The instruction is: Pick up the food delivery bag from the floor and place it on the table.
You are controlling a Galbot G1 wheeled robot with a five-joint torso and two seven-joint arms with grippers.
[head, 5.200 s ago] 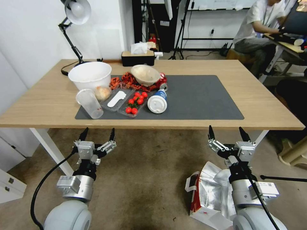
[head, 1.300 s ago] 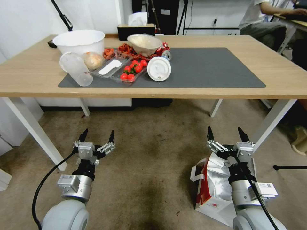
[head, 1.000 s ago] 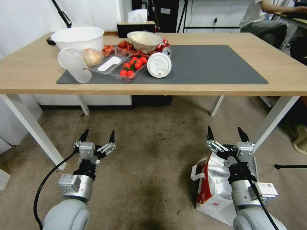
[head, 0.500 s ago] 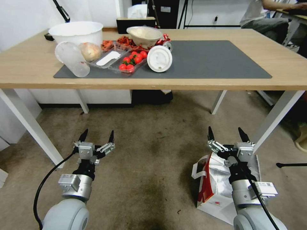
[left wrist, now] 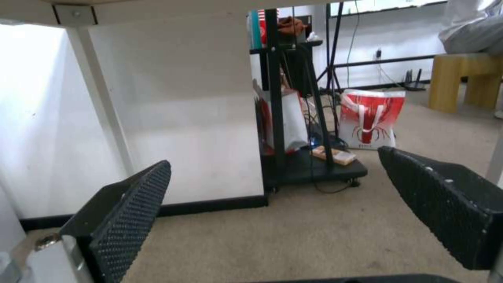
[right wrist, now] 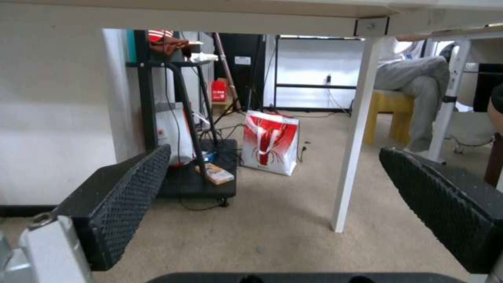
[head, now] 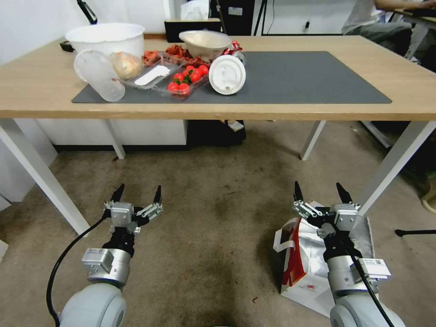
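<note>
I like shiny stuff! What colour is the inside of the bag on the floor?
Crinkly silver, in the food delivery bag; head view.

The head camera looks forward and down from above the arms, taking in the table (head: 318,106) and the floor (head: 218,218) in front. Both wrist cameras sit a little below tabletop height, well above the carpet, facing level under the tabletop. All three views share the floor beneath the table.

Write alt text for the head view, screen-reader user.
Food delivery bag stands on the floor under the open right gripper. Open left gripper hangs over bare carpet. Ahead, the table holds food containers on a dark mat.
</note>
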